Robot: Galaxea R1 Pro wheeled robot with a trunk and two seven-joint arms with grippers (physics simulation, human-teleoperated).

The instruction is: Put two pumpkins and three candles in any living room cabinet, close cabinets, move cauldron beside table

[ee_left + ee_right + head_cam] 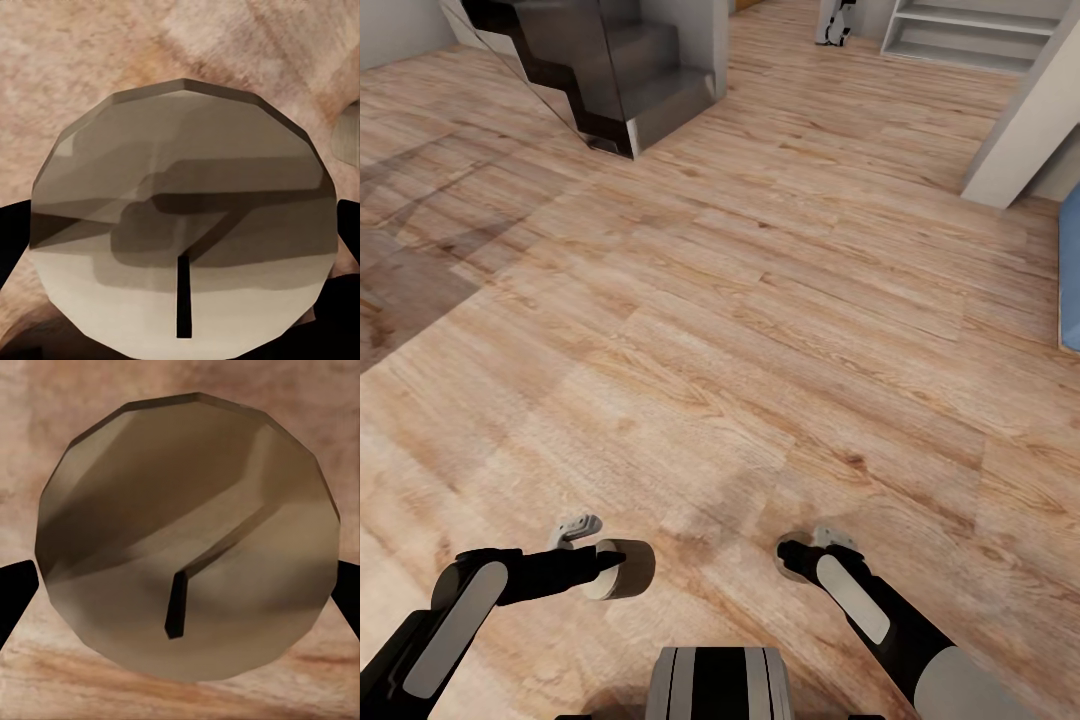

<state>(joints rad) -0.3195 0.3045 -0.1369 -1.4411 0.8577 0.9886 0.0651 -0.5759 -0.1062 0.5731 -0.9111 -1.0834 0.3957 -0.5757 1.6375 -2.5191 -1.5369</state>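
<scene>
I hold two candles over the wooden floor [760, 300]. My left gripper [603, 568] is shut on a pale grey candle [628, 570]. In the left wrist view that candle [184, 225] shows its rounded top and dark wick between the black fingers [11, 240]. My right gripper [796, 558] is shut on a second candle [187, 532], seen wick-first in the right wrist view with fingers [15, 596] on either side. In the head view the hand mostly hides this candle. The pumpkins, the cabinet, the cauldron and the table are out of view.
A dark staircase [610, 70] rises at the far left. A white shelf unit and a pale slanted wall [1030, 120] stand at the far right. A blue object [1070, 270] touches the right edge. Open wood floor lies ahead.
</scene>
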